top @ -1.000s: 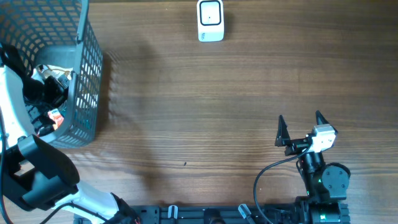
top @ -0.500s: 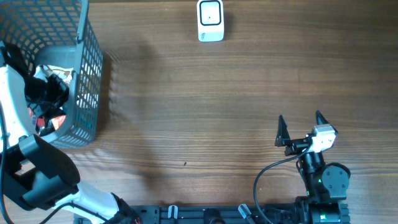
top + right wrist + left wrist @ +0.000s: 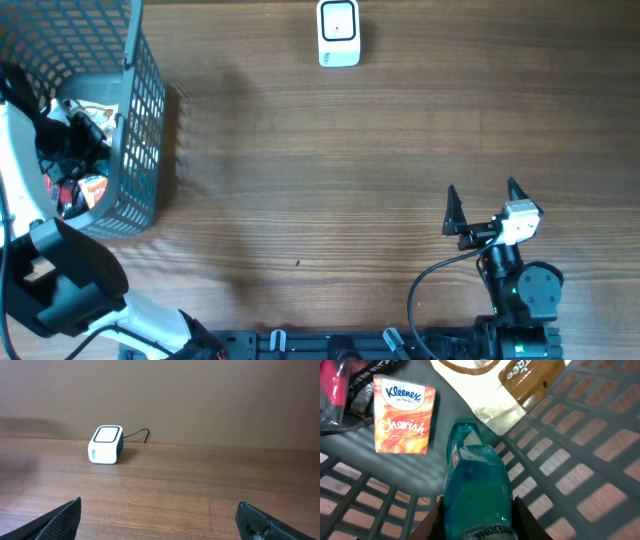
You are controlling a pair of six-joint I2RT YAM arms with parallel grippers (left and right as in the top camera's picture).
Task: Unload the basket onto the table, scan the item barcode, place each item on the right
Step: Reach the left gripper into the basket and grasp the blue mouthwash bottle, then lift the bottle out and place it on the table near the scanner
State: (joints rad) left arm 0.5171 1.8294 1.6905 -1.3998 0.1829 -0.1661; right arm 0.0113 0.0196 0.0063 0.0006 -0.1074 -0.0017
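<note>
Gripping teal packet [image 3: 479, 485] between left tool [image 3: 479, 521] jaws, down inside basket [image 3: 580, 460], pinched both sides ready for lift-out; right tool [image 3: 482, 193] gaping, idle, scanner [image 3: 105, 445] well ahead of it

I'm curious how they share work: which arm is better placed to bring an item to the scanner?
Left. The left end effector is inside the basket, clamped on the teal packet. The right end effector sits open and empty, far across the table.

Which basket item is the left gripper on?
The teal packet, flanked by the fingers of the left gripper. The orange Kleenex pack and the brown pouch lie farther off, untouched.
</note>
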